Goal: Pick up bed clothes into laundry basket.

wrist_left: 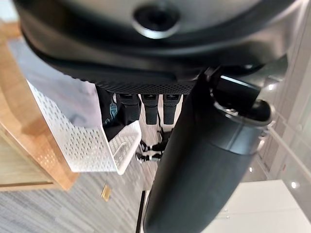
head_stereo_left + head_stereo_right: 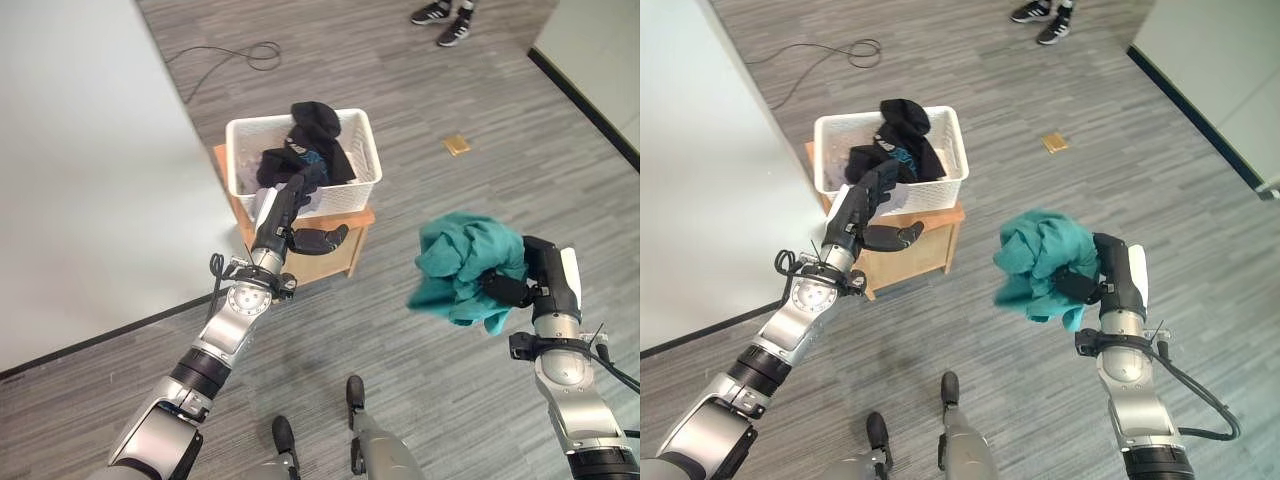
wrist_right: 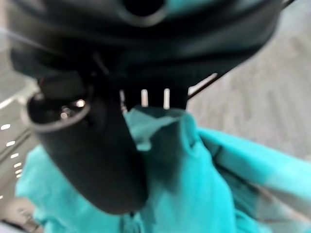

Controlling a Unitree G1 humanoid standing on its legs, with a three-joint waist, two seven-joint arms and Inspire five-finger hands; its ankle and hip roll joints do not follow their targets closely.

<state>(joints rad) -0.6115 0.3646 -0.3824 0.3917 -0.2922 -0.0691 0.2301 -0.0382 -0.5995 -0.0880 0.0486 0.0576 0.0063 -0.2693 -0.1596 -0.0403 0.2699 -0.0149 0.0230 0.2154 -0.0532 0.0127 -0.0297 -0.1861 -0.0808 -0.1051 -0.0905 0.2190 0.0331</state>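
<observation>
A white perforated laundry basket (image 2: 364, 180) stands on a low wooden stool (image 2: 330, 260) and holds dark clothes (image 2: 318, 135), some draped over its rim. My left hand (image 2: 292, 212) is held at the basket's front wall, fingers straight and thumb spread, holding nothing. My right hand (image 2: 512, 288) is off to the right, raised above the floor, with its fingers and thumb curled round a bunched teal garment (image 2: 465, 265). In the right wrist view the teal garment (image 3: 204, 184) sits pinched under the thumb (image 3: 92, 150).
A white wall (image 2: 80, 170) fills the left side, right beside the stool. A black cable (image 2: 235, 52) lies on the grey wood floor behind the basket. A small tan square (image 2: 457, 145) lies on the floor. A person's shoes (image 2: 442, 20) show at the far edge.
</observation>
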